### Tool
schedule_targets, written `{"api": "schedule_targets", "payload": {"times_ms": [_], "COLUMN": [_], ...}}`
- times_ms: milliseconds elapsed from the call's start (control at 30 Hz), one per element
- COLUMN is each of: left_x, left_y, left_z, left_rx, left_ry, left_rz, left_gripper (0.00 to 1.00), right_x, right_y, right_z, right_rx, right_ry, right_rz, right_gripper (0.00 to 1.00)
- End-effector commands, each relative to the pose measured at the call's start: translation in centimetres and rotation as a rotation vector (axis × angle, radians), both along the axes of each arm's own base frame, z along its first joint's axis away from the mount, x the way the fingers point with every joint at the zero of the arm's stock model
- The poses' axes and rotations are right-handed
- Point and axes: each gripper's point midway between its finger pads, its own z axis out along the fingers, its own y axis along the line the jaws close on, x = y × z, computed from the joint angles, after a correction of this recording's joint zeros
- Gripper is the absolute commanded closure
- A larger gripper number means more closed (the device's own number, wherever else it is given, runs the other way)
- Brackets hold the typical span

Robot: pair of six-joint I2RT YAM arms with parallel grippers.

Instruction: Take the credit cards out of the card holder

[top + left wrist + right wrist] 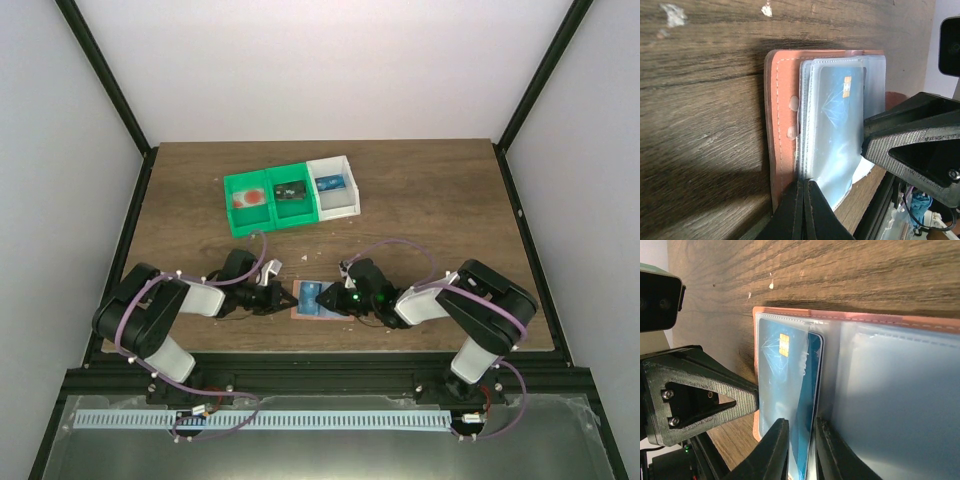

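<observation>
Card holder [312,298] open flat on counter [190,205], between both grippers. Left gripper [804,186] pinched shut on its edge. Right gripper [801,424] nearly closed, closing around long edge of blue credit card [785,385]. Card mostly in sleeve, long axis across right gripper's fingers.

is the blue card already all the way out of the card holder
No, the blue card lies inside a clear sleeve of the open card holder, with the right fingers on either side of its near edge.
</observation>
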Motion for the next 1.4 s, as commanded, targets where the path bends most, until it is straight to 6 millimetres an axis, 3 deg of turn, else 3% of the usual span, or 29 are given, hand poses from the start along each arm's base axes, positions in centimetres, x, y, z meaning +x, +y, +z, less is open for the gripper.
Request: {"api": "schedule_targets", "payload": {"times_ms": [0, 200, 333, 833, 967, 1100, 1367], "left_x": [-0.8, -0.8, -0.8, -0.5, -0.7, -0.8, -1.2], "left_y": [1.2, 1.5, 1.5, 2.1, 2.2, 2.1, 2.3], "left_z": [-2.8, -3.1, -3.3, -3.8, -4.0, -3.9, -4.2], "left_rx": [0.102, 0.120, 0.129, 0.181, 0.178, 0.168, 0.168], "left_ry": [0.045, 0.046, 0.053, 0.050, 0.059, 0.059, 0.076], "left_rz": [0.027, 0.031, 0.032, 0.046, 0.049, 0.056, 0.056], "left_gripper": [1.00, 1.00, 1.00, 1.00, 1.00, 1.00, 1.00], "right_x": [0.4, 0.1, -0.3, -0.3, -0.3, 0.4, 0.9], "right_y": [0.8, 0.6, 0.5, -1.8, -1.2, -0.7, -0.9], "right_z": [1.3, 2.1, 3.0, 2.0, 2.3, 2.0, -0.4], "right_rx": [0.046, 0.088, 0.143, 0.105, 0.129, 0.128, 0.085], "right_ry": [-0.055, -0.090, -0.100, -0.062, -0.042, -0.036, 0.025], "right_rz": [0.027, 0.049, 0.062, 0.023, 0.038, 0.028, -0.022], "right_gripper": [0.85, 0.99, 1.00, 1.00, 0.90, 0.89, 0.87]}}
